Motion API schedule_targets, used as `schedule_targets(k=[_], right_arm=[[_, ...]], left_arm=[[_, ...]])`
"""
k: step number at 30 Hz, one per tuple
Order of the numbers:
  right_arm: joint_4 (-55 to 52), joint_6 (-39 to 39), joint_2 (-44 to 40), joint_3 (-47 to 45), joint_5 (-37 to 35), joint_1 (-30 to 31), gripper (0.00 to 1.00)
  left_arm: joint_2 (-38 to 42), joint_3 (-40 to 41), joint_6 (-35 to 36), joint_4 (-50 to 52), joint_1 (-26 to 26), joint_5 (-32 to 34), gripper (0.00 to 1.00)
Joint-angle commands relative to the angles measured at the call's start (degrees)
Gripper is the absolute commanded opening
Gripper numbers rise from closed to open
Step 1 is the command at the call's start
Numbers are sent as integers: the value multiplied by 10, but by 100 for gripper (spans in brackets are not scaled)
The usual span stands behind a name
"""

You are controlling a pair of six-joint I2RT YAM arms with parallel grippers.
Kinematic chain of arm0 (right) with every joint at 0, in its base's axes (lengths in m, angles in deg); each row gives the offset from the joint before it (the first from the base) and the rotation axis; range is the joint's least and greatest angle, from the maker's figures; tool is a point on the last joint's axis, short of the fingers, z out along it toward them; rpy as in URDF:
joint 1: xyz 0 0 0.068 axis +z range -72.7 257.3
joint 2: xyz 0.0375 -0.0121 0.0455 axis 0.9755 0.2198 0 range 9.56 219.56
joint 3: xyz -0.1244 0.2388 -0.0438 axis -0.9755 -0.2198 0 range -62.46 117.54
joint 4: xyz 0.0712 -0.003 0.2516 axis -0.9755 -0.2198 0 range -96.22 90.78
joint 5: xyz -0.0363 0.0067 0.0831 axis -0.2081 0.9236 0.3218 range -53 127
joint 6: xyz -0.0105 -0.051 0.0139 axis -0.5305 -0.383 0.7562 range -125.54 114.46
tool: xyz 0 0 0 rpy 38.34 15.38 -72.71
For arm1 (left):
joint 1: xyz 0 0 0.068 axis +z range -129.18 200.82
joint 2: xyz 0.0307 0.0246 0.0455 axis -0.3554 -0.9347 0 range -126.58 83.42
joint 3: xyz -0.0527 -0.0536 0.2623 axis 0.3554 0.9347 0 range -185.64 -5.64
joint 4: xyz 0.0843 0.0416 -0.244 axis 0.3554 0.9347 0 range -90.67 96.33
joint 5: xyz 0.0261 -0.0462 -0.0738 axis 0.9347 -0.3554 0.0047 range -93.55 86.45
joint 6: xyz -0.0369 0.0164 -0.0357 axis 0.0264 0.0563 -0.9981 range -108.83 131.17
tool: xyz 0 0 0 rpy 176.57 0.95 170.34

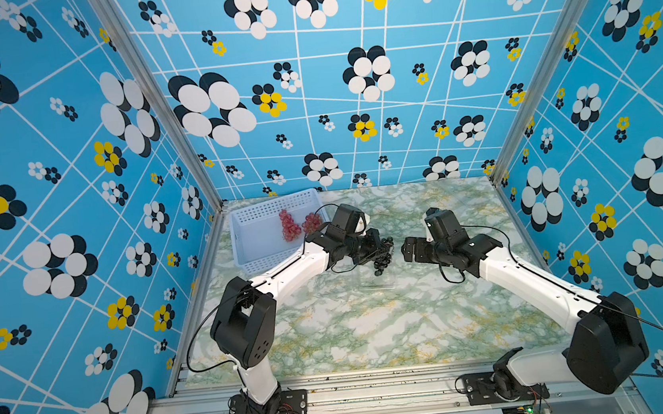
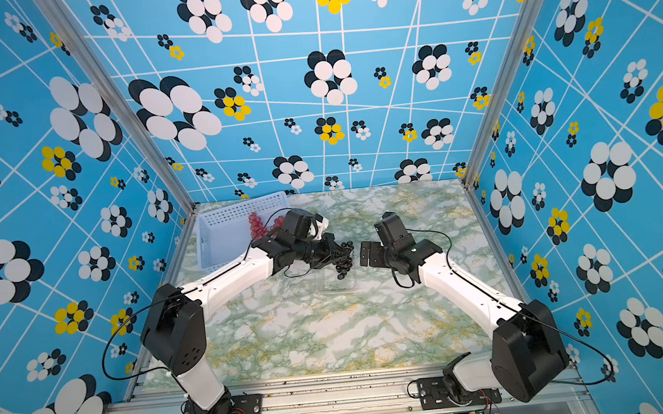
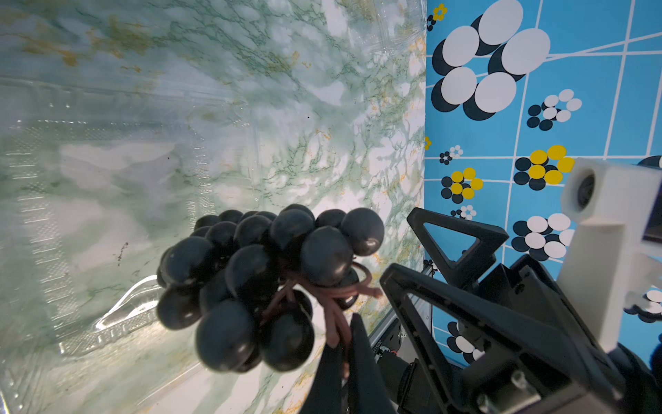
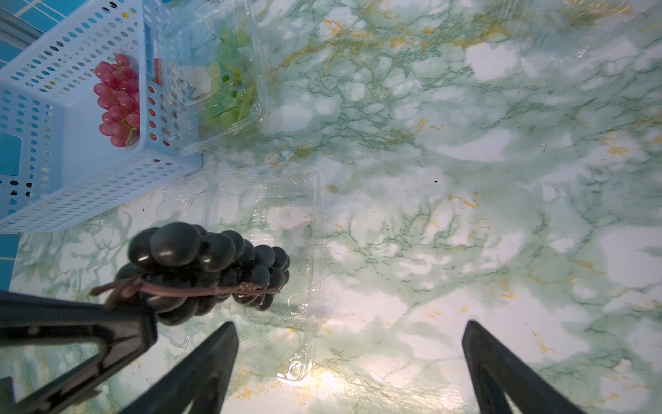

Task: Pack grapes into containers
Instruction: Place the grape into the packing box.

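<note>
Currently the left gripper is pinched shut on the brown stem of the dark grapes, so the bunch hangs from its fingertips. In both top views the dark grapes sit near the middle of the table, between the two arms. Below them lies an open clear box, seen faintly in a top view. The right wrist view shows the dark grapes over one side of this box; whether the lowest berries touch the plastic cannot be told.

The right gripper stands wide open and holds nothing. In a top view it faces the left gripper, just beside the bunch but apart from it.

At the far left corner of the table rests a pale blue basket with holes in its walls. Two bunches of red grapes lie inside it. Against the basket's side stands a second clear box, which holds the green grapes.
</note>
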Motion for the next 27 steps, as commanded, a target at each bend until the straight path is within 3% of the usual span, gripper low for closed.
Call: schedule_targets(k=[1, 18, 27], right_arm=[[-8, -4, -10, -10, -5, -6, 99], [11, 4, -3, -26, 6, -8, 99], [26, 8, 18, -23, 20, -9, 99]], left_arm=[[-15, 5, -5, -22, 1, -6, 0], [4, 72, -54, -65, -12, -13, 0], [-24, 78, -60, -83, 10, -19, 0]])
